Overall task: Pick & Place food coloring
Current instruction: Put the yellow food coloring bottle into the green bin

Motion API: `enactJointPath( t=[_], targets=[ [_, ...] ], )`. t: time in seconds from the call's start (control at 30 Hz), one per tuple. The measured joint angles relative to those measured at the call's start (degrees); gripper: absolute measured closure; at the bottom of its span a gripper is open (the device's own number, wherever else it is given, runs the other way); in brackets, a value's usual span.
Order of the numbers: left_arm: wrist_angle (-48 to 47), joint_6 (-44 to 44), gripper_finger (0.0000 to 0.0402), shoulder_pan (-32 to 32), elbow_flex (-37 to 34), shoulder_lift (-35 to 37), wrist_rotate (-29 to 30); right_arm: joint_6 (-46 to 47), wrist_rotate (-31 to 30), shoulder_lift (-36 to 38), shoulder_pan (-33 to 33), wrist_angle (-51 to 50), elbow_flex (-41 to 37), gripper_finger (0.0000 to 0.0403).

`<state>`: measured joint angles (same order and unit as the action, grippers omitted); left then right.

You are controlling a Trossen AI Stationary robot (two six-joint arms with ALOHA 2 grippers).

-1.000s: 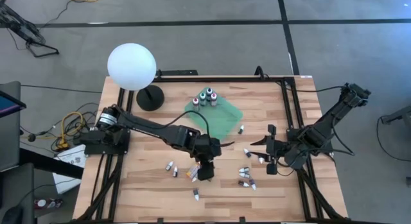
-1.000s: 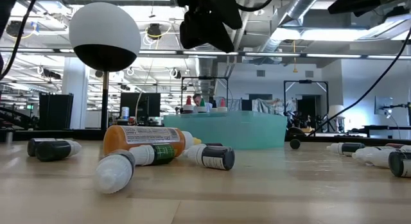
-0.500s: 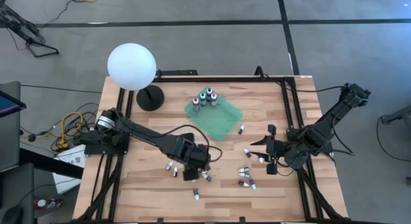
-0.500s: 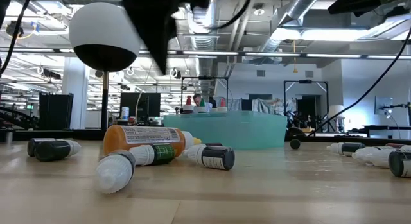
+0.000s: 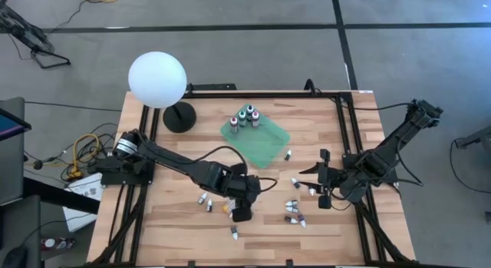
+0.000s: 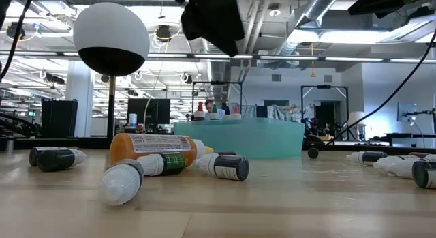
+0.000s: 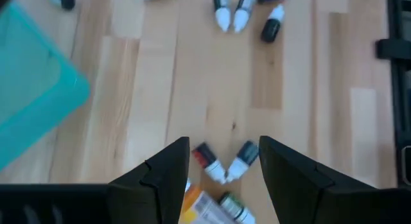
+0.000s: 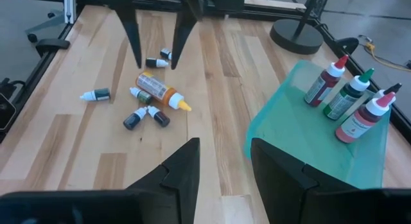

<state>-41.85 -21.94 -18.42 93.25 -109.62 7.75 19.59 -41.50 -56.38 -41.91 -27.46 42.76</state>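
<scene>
1. Four upright dark food coloring bottles (image 8: 350, 94) with red, green and black caps stand in the translucent green square tray (image 5: 268, 145).
2. Left gripper (image 7: 219, 176), spread and empty, hovers over four small bottles: one orange-bodied bottle (image 8: 158, 90), three dark droppers.
3. Right gripper (image 8: 221, 163), fingers apart with nothing between them, waits near the table's right side.

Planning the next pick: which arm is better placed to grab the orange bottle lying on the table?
Left. Its open end effector hovers directly over the orange bottle and the small bottles beside it. The right end effector waits farther off, beside the green tray.
</scene>
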Motion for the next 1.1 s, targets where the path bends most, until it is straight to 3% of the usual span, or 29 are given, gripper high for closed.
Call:
enactJointPath(
  t=[0.17, 0.4, 0.63, 1.1],
  targets=[
    [-2.3, -2.6, 0.0220, 0.5, 0.0, -0.1, -4.8, 0.0, 0.1, 0.0, 0.0, 0.0, 0.0, 0.0272],
    [-11.5, -14.8, 0.0220, 4.3, 0.0, -4.4, -4.1, 0.0, 0.2, 0.0, 0.0, 0.0, 0.0, 0.0272],
    [-10.4, -16.1, 0.0220, 6.4, 0.0, -10.3, -15.5, 0.6, 1.1, 0.0, -0.1, -0.9, 0.0, 0.0272],
    [-9.4, -16.0, 0.0220, 6.8, 0.8, -10.7, -11.3, 0.5, 1.0, 0.0, -0.1, -1.0, 0.0, 0.0272]
  ],
)
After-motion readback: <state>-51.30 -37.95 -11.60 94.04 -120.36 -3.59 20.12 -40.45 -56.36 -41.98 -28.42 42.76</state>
